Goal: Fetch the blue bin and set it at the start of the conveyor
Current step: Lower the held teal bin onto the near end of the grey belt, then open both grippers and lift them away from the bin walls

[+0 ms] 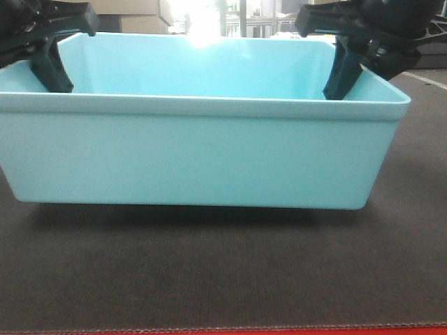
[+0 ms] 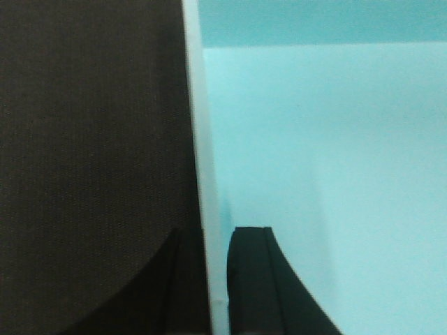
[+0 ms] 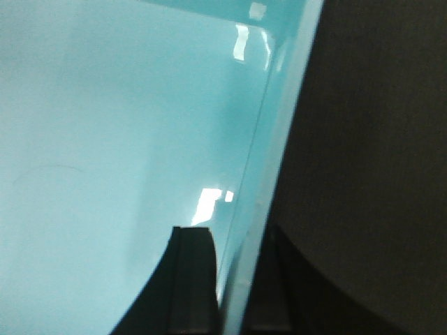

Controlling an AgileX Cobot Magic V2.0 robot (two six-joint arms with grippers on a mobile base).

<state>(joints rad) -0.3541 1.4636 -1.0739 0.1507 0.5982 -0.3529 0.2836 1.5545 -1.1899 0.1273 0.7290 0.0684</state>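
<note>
The blue bin [image 1: 202,153], a large pale turquoise tub, is empty and sits level over the conveyor start's dark grey belt [image 1: 223,272], with a thin shadow under it. It hangs clear of the belt. My left gripper [image 1: 59,87] straddles the bin's left wall. In the left wrist view this gripper [image 2: 218,234] has one finger inside the bin and one outside, pinching the rim [image 2: 202,139]. My right gripper [image 1: 349,87] clamps the right wall the same way. Its jaws [image 3: 234,234] close on that wall [image 3: 279,125].
The red frame edge [image 1: 279,331] of the conveyor runs along the bottom of the front view. Dark belt stretches in front of the bin and to its right [image 1: 419,174]. Bright windows and boxes show behind the bin [image 1: 209,17].
</note>
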